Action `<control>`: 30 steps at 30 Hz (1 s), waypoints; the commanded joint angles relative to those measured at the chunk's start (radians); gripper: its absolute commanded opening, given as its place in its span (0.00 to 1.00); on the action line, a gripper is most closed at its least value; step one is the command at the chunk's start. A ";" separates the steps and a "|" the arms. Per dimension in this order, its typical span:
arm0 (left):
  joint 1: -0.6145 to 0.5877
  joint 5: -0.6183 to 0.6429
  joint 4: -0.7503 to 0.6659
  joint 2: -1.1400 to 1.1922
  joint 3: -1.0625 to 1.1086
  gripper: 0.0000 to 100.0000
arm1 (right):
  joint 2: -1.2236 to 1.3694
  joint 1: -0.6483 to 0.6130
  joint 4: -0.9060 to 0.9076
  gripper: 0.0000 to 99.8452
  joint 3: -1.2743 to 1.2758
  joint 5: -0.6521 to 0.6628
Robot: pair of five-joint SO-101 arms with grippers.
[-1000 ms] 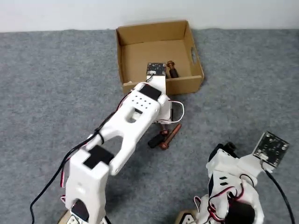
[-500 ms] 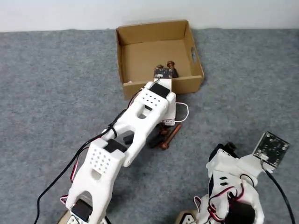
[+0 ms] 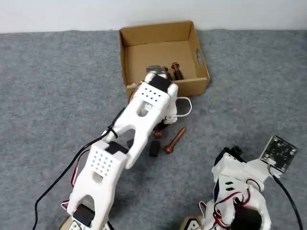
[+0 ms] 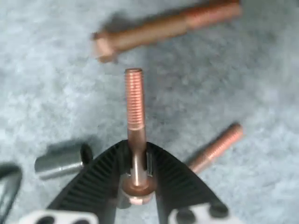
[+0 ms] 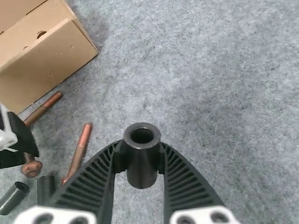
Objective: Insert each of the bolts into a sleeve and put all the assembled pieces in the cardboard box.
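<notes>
Grey tabletop with a cardboard box at 12 o'clock and two white arms.
The left gripper, near the centre and just short of the box, has its fingers closed on a copper bolt by the head. The right gripper clamps a black sleeve, its bore facing the wrist camera. A loose bolt and a spare sleeve lie at centre. Assembled pieces sit against the box's 6 o'clock wall.
</notes>
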 commanded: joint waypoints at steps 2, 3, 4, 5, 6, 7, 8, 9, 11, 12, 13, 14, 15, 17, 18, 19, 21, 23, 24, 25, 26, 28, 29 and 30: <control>-0.048 0.235 0.031 -0.193 0.091 0.00 | -0.005 0.012 -0.004 0.01 -0.003 -0.011; -0.063 0.270 0.031 -0.227 0.124 0.00 | -0.005 0.012 -0.004 0.01 -0.003 -0.011; -0.080 0.299 0.029 -0.256 0.153 0.00 | -0.005 0.012 -0.004 0.01 -0.003 -0.011; -0.098 0.325 0.029 -0.284 0.179 0.00 | -0.005 0.012 -0.004 0.01 -0.003 -0.011; -0.120 0.356 0.029 -0.307 0.200 0.00 | -0.005 0.012 -0.004 0.01 -0.003 -0.011; -0.143 0.399 0.029 -0.327 0.219 0.00 | -0.005 0.012 -0.004 0.01 -0.003 -0.011; -0.169 0.448 0.029 -0.345 0.234 0.00 | -0.005 0.012 -0.004 0.01 -0.003 -0.011; -0.198 0.502 0.028 -0.361 0.245 0.00 | -0.005 0.012 -0.004 0.01 -0.003 -0.011; -0.256 0.591 0.028 -0.373 0.257 0.00 | -0.005 0.012 -0.004 0.01 -0.003 -0.011; -0.282 0.624 0.028 -0.374 0.263 0.00 | -0.005 0.012 -0.004 0.01 -0.003 -0.011; -0.307 0.654 0.028 -0.374 0.271 0.00 | -0.005 0.012 -0.004 0.01 -0.003 -0.012; -0.328 0.683 0.028 -0.374 0.282 0.00 | -0.005 0.012 -0.004 0.01 -0.003 -0.012; -0.348 0.704 0.028 -0.374 0.291 0.00 | -0.005 0.012 -0.004 0.01 -0.003 -0.012; -0.385 0.732 0.028 -0.374 0.309 0.00 | -0.005 0.012 -0.004 0.01 -0.003 -0.012; -0.399 0.736 0.028 -0.374 0.317 0.00 | -0.005 0.012 -0.004 0.01 -0.003 -0.012; -0.408 0.736 0.028 -0.374 0.323 0.01 | -0.005 0.012 -0.004 0.01 -0.003 -0.012; -0.417 0.736 0.028 -0.373 0.332 0.02 | -0.005 0.012 -0.004 0.01 -0.003 -0.012; -0.416 0.736 0.028 -0.373 0.332 0.07 | -0.005 0.012 -0.004 0.01 -0.003 -0.012; -0.414 0.736 0.028 -0.374 0.331 0.11 | -0.005 0.012 -0.004 0.01 -0.003 -0.012; -0.413 0.736 0.028 -0.376 0.331 0.14 | -0.005 0.012 -0.004 0.01 -0.003 -0.012; -0.413 0.736 0.028 -0.376 0.329 0.17 | -0.005 0.012 -0.004 0.01 -0.003 -0.012; -0.411 0.735 0.028 -0.382 0.329 0.20 | -0.005 0.012 -0.004 0.01 -0.003 -0.012; -0.411 0.735 0.029 -0.384 0.329 0.20 | -0.005 0.012 -0.004 0.01 -0.003 -0.012; -0.413 0.726 0.031 -0.384 0.329 0.20 | -0.005 0.012 -0.004 0.01 -0.003 -0.012</control>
